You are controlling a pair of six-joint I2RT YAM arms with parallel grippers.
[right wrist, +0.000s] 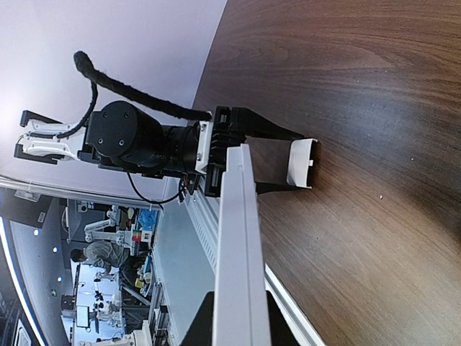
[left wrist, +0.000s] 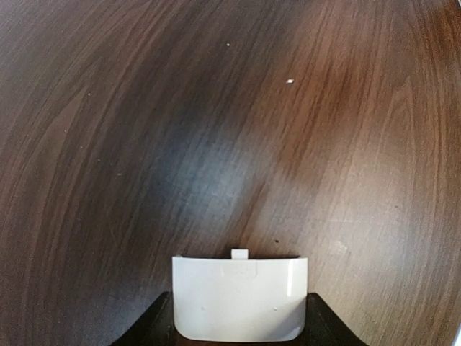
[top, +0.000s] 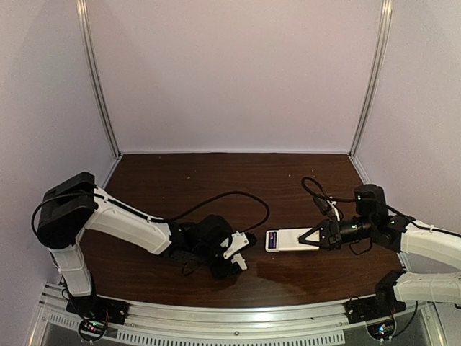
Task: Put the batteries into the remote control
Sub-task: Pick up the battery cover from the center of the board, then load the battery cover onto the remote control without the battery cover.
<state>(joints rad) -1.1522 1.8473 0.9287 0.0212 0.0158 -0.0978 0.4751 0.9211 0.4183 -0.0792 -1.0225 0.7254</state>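
Running 9-to-3 o'clock in top view, remote control [top: 289,239] gripped at 3 o'clock end by right gripper [top: 307,238]. Left gripper [top: 236,252], just off 9 o'clock end, pinches white cover [left wrist: 239,297]. Batteries [top: 272,240] look seated at that end.

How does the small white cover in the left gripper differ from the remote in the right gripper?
The cover is short and squarish; the remote is long and slim. The cover is plain white with a small tab on one edge; the remote shows a purple-blue patch at the end nearest the cover. Both are white plastic, one clamped in the left gripper, the other in the right gripper.
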